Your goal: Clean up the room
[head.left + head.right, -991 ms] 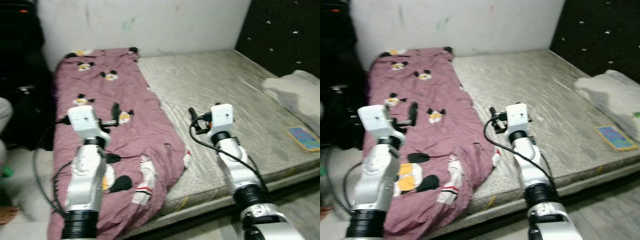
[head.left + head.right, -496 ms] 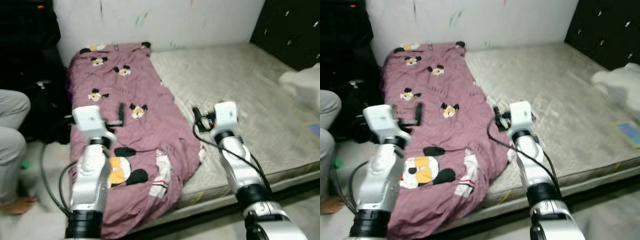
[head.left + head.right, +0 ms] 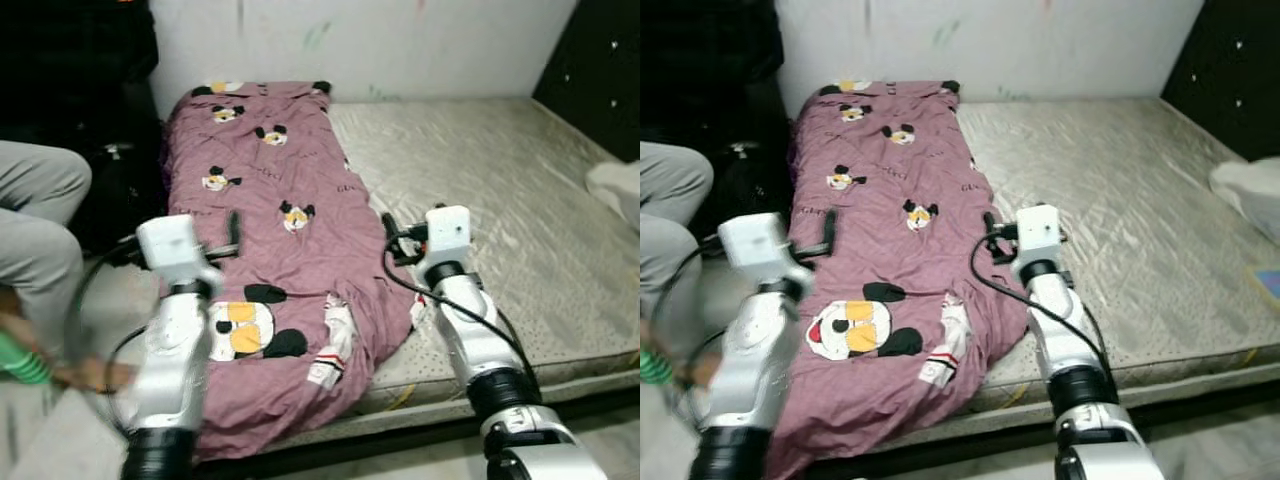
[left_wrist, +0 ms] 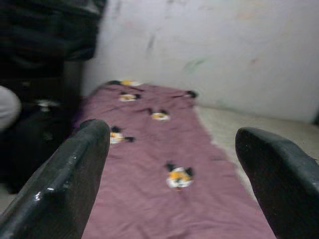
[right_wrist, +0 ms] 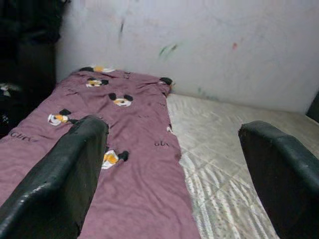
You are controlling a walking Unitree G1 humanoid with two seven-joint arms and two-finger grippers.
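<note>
Both grippers, left (image 4: 169,164) and right (image 5: 174,164), are held wide and empty above the blanket (image 3: 290,250) on the mattress's (image 3: 500,190) left edge; its hanging corner is best gathered first.

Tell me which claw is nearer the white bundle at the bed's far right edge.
Right. The right claw hangs over the blanket's inner edge, the bare mattress separating it from the white bundle. The left claw hangs over the blanket's opposite side, farther away.

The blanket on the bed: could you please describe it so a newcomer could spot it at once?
Start at the grey mattress against the white wall. Along its left side lies the blanket, hanging over the near edge. It alone is mauve, printed with cartoon mice.
</note>
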